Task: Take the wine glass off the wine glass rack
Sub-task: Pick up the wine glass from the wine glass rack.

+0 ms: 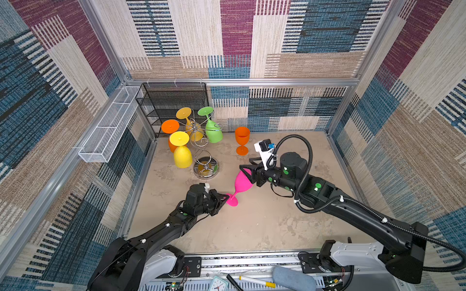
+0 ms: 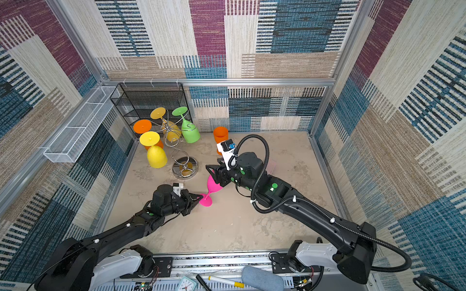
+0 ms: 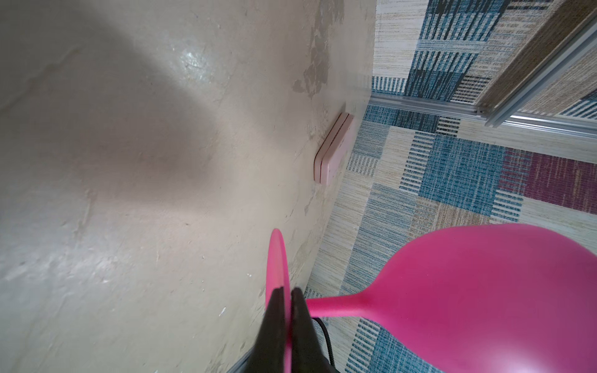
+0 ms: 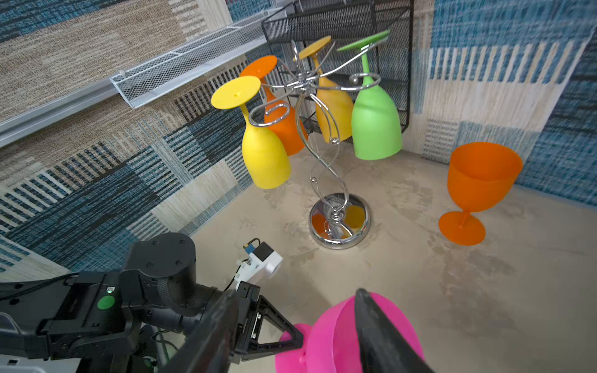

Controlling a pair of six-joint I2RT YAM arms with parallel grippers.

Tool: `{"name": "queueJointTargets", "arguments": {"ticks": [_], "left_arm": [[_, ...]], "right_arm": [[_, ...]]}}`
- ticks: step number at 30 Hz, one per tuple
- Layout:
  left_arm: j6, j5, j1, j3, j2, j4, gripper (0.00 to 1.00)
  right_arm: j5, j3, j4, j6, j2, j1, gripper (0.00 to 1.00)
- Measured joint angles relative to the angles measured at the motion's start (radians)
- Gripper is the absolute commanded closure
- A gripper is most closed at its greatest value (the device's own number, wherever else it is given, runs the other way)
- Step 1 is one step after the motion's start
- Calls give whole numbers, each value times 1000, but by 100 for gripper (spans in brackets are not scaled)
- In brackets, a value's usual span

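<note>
Rack [image 1: 206,169] at back of desk [image 1: 252,226]: four glasses hung upside down by feet, namely yellow glass [image 1: 182,156], orange glass [image 1: 170,126], amber glass [image 1: 184,112] and green glass [image 1: 213,131].

Six glasses counted in all.
- Fifth: orange goblet [image 1: 242,137], stood upright on desk beside rack.
- Sixth: pink glass [image 1: 242,182], off rack, held tilted near rack base, foot pinched by closed left hand [image 1: 224,197].

Right hand [image 1: 245,162] spread open at bowl rim, one finger across bowl; contact hard to judge.

One black shelf [image 1: 174,100] and one white basket [image 1: 108,133] seen behind rack.
</note>
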Motion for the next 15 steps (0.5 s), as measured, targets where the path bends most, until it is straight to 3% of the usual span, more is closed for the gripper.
{"name": "queueJointTargets", "arguments": {"ticks": [15], "left_arm": [[-1,25,23,-39,20,133,100]], "right_arm": [[-164,68,-206,109,105,-49,59]]}}
